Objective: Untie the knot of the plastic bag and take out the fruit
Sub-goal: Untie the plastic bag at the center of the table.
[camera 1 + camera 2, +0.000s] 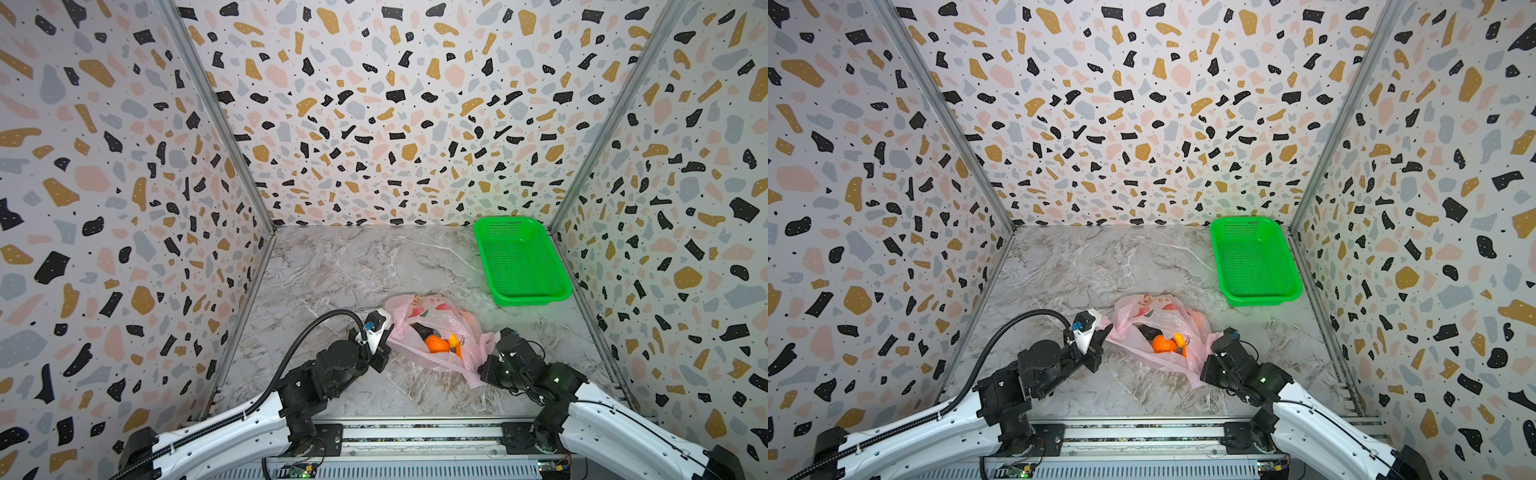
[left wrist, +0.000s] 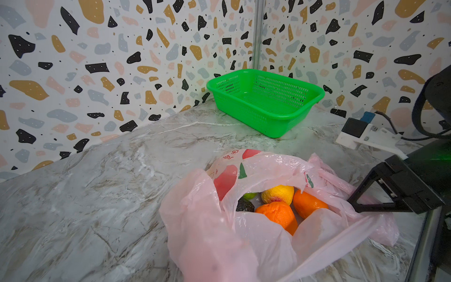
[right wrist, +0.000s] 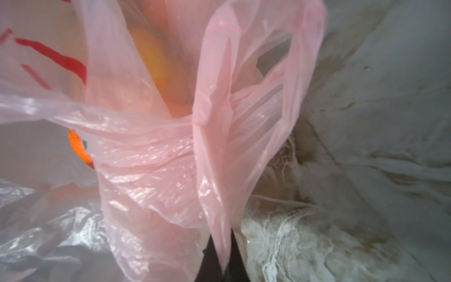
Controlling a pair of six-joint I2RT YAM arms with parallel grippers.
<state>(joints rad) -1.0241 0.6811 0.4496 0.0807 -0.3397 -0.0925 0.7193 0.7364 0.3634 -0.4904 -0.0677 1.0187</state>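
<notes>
My right gripper (image 3: 223,244) is clamped on a fold of the plastic bag (image 3: 219,122). My left gripper (image 1: 1105,332) is closed on the bag's opposite edge, where the pink film draws to a point at its tips. Between them the bag lies on the marble table (image 1: 332,270), mouth agape, with the fruit (image 2: 278,213), orange, yellow, green and dark pieces, inside it, and a green basket (image 1: 536,297) stands well apart in the far right corner.

Pink plastic bag (image 1: 1156,320) mouth open between left claw (image 1: 1106,332) and right claw (image 1: 1207,361); orange fruit (image 1: 1160,344) inside; green basket (image 1: 1264,297) beyond.
</notes>
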